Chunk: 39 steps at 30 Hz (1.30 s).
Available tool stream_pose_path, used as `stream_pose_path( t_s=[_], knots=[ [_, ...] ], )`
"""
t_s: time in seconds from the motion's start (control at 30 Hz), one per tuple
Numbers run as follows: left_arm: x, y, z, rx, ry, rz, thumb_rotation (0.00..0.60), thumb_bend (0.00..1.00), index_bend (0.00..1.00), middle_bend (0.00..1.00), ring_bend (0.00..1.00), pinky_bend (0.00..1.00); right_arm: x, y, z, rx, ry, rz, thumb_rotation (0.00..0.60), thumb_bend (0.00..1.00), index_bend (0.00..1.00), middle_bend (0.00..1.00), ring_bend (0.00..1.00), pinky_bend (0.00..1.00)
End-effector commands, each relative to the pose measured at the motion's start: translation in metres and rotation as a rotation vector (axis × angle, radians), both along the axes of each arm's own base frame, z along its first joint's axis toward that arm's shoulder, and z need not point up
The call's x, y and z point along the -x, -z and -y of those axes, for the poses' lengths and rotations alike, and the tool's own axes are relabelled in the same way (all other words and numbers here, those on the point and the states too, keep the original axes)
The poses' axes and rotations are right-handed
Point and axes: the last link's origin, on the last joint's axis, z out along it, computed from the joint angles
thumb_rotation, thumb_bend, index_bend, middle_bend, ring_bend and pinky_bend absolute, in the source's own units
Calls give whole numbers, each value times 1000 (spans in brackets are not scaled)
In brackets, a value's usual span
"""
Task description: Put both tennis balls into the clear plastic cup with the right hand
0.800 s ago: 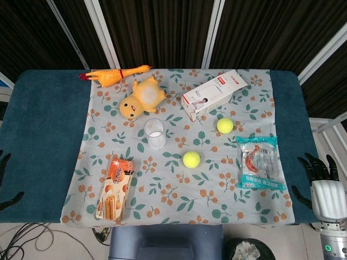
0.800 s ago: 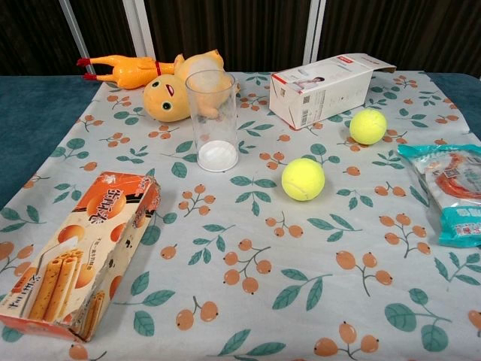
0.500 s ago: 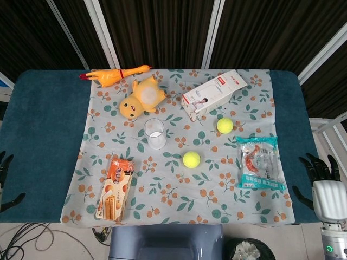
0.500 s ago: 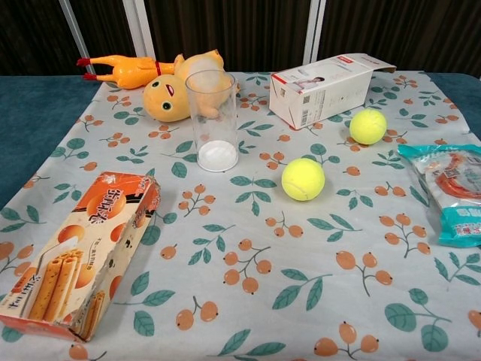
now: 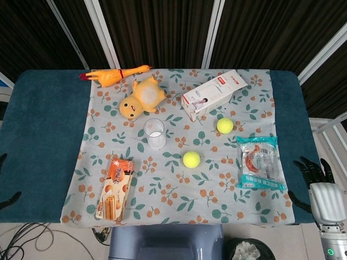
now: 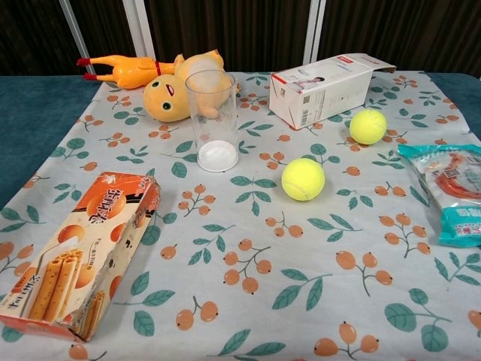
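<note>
**Both balls lie up and to the left of the right hand, the cup farther left again**

Taking the head view as a clock face, the left hand shows only as dark fingertips at the 9 o'clock edge of the counter; whether it is spread or curled cannot be told. The clear plastic cup stands upright and empty near the centre, toward 10 o'clock. The nearer tennis ball rests on the floral cloth at about 4 o'clock from the cup, apart from it. The farther tennis ball sits at roughly 2 o'clock from the first, just below the white carton. A snack packet lies between the balls and the right hand, which hangs off the counter's edge at 4 o'clock, fingers spread and holding nothing.

From that hand both balls lie toward 10 o'clock, the packet in the direct line. The right hand is plainly the closer one, and its reach probably has to pass over the packet.
</note>
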Motion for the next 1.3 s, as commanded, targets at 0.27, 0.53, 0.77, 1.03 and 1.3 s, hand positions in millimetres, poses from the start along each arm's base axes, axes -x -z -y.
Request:
stream_pose_path(
  t_s=[0.27,0.53,0.77,1.03,1.3],
  knots=[
    [1,-3,-1,-12,-8,4,600,2,69,0,0,90,-17,10,15,-194,11,14,600,271,142,96,126,0],
    [1,-3,-2,-4,-11,6,600,2,69,0,0,90,-59,40,56,-297,-78,-11,600,261,142,85,104,0],
    [4,-4,-3,-5,-27,12,600,2,69,0,0,90,-97,80,80,-386,-140,-7,600,261,142,85,104,0],
    [5,-6,-4,-9,-37,16,600,1,69,0,0,90,-119,124,100,-434,-138,14,600,263,142,85,104,0],
    [6,-5,-6,-3,-40,13,600,2,69,0,0,90,-132,159,116,-462,-116,46,600,262,146,85,143,0]
  ],
)
